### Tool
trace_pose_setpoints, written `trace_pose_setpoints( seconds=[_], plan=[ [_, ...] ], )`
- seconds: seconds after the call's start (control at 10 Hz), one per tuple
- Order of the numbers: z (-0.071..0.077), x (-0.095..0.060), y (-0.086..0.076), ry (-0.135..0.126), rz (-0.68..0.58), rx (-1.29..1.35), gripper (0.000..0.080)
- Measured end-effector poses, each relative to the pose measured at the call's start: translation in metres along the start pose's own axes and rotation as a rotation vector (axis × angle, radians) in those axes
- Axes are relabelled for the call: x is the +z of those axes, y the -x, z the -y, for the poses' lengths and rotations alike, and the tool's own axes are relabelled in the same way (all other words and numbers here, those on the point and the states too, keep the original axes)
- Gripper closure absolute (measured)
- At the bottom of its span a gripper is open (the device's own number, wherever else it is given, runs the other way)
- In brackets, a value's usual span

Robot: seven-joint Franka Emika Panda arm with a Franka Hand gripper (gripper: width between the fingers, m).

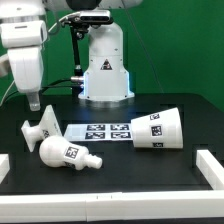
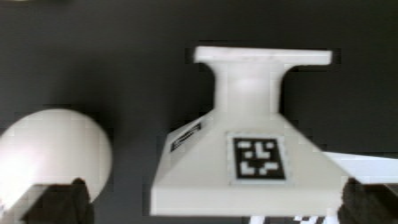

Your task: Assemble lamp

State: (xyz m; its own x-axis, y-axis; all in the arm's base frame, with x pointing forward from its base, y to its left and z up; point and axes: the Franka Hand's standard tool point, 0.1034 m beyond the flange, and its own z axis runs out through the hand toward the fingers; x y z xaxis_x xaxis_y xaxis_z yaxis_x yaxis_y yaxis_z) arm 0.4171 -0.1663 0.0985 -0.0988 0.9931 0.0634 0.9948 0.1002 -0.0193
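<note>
Wrist view: base (image 2: 249, 125) lies below the spread end effector (image 2: 214, 196), bulb (image 2: 54, 152) beside

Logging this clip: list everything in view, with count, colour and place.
lamp base: 1, white, tagged, on the table at the exterior view's left
bulb: 1, white, on its side, nearer the camera than the base
shade: 1, white, on its side at the exterior view's right
marker board: 1, white, flat between base and shade
table: 1, black
pedestal: 1, white, at the back
gripper: 1, open, empty, above the base
</note>
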Motion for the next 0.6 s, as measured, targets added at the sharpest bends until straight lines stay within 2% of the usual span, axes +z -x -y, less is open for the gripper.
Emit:
trace_pose_setpoints(
  seconds=[0.3,0.6],
  plan=[
    [0.005,0.006,0.003,-0.009,-0.006,0.001,0.0099],
    [0.022,0.029,0.009,-0.048,-0.032,0.023,0.0099]
  ],
)
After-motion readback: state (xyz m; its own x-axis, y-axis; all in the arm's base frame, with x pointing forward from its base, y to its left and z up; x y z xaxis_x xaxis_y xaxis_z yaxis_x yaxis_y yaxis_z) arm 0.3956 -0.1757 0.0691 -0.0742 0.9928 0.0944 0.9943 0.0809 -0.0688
